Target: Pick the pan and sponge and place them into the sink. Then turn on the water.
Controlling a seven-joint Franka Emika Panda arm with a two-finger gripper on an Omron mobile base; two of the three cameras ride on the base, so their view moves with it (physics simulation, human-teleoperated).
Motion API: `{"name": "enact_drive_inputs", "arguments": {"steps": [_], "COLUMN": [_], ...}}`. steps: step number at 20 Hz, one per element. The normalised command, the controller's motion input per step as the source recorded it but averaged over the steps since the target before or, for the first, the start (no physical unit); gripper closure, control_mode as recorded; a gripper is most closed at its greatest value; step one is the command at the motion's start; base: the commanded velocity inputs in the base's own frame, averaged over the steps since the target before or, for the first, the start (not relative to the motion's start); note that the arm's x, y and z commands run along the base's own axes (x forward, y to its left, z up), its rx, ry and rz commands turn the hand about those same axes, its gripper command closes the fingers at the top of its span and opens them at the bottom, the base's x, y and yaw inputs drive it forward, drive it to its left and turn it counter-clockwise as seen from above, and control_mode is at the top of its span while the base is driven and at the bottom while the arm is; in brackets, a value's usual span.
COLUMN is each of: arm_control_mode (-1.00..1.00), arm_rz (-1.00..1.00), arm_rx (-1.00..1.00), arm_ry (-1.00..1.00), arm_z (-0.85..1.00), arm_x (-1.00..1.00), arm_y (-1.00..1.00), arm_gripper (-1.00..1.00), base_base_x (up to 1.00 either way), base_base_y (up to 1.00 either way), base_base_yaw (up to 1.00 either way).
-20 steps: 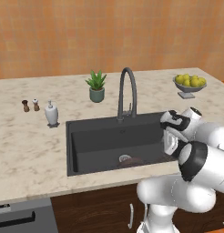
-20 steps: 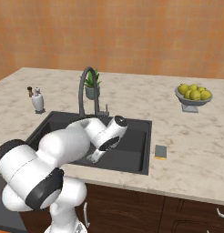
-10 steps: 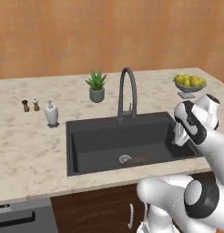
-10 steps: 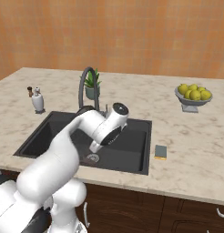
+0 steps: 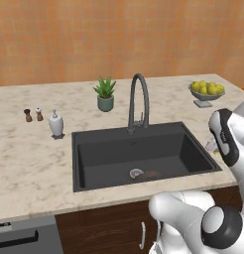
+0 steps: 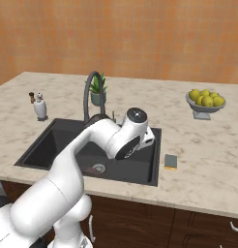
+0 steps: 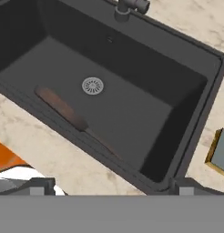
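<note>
Looking from the left base view, the black sink (image 5: 144,158) lies below the gooseneck faucet (image 5: 138,101), with a reddish patch of the pan (image 5: 152,174) beside the drain. Over in the right base view, the sponge (image 6: 171,162) lies flat on the counter (image 6: 208,160) just right of the sink's rim, with the white arm raised over the basin. Through the hand view, the gripper (image 7: 109,187) stands wide and empty above the sink's near rim, the pan's brown handle (image 7: 61,108) lying against the near wall inside.
</note>
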Motion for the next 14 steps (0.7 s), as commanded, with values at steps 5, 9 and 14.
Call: {"name": "enact_drive_inputs", "arguments": {"steps": [5,9,14], "arm_control_mode": [-1.00,-1.00,-1.00], "arm_rz": [-0.60,-0.53,-0.21], "arm_rx": [-0.02,-0.08,0.00], "arm_ry": [0.05,0.06,0.01], "arm_z": [0.22,0.00,-0.11], "arm_x": [-0.03,0.00,0.02], "arm_y": [-0.52,-0.41,-0.08], "arm_gripper": [-1.00,-1.00,-1.00], "base_base_x": [0.00,0.00,0.00], "base_base_y": [0.00,0.00,0.00], "base_base_yaw": [0.00,0.00,0.00]}}
